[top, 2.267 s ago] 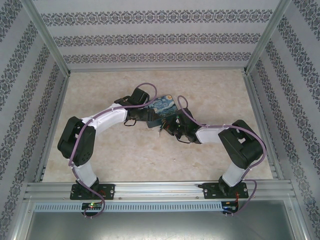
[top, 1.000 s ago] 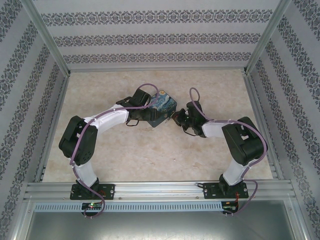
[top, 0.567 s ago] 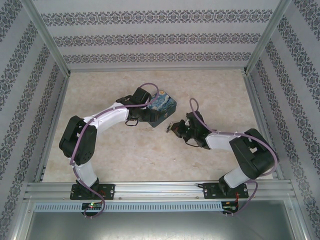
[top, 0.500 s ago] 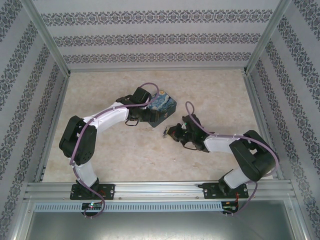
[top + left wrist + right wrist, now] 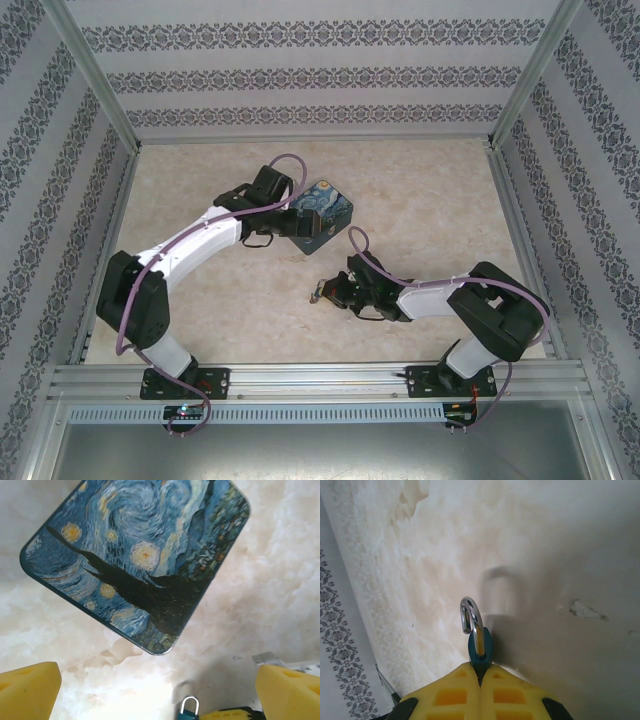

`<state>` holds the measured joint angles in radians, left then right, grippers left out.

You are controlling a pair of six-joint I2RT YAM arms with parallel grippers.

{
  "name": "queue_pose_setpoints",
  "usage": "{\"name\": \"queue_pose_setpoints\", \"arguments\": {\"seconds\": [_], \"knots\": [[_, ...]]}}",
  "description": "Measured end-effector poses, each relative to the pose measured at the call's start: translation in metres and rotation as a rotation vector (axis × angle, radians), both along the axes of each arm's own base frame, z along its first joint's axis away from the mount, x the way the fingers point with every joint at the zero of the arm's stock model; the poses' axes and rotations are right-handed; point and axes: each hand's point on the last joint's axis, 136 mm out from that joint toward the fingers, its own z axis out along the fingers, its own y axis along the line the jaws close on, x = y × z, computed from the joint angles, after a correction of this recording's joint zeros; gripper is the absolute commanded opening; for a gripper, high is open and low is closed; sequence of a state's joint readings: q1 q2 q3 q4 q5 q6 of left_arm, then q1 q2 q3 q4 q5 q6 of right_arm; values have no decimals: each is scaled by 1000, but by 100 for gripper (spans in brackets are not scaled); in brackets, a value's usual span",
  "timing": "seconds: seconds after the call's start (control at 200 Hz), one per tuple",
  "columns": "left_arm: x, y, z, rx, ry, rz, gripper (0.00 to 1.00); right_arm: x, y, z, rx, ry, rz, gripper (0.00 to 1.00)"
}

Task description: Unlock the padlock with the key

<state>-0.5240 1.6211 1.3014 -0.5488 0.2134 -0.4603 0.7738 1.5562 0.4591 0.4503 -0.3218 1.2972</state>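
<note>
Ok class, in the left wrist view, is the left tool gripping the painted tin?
No, the left tool stands open, its yellow fingers wide apart with the tin lying beyond them, untouched.

The padlock has a polished metal shackle; the painted tin looks glossy.

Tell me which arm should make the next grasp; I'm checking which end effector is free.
Left. The left end effector is wide open with nothing between its fingers, above the painted tin. The right end effector is shut on the key in the padlock, so it is busy holding that.
</note>
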Motion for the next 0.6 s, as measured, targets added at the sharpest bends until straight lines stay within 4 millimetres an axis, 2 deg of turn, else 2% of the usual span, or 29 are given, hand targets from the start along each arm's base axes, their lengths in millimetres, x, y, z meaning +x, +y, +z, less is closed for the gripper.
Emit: {"name": "queue_pose_setpoints", "arguments": {"seconds": [0.055,0.21,0.31,0.355,0.37,0.47,0.6], "knots": [[-2,1,10,-12,-17,3,100,1,-3,-1,0,4,-10,29],[-9,8,38,-38,-68,20,100,0,-18,5,0,-8,-42,65],[-13,17,59,-41,-120,44,100,4,-31,32,33,-69,-70,87],[-16,22,69,-39,-147,57,100,8,-37,47,53,-102,-88,91],[-16,24,72,-38,-155,62,100,10,-40,53,61,-114,-98,97],[-21,40,89,-20,-219,105,100,18,-66,83,74,-191,-151,98],[-29,68,100,40,-303,176,100,36,-117,122,5,-312,-263,98]]}}
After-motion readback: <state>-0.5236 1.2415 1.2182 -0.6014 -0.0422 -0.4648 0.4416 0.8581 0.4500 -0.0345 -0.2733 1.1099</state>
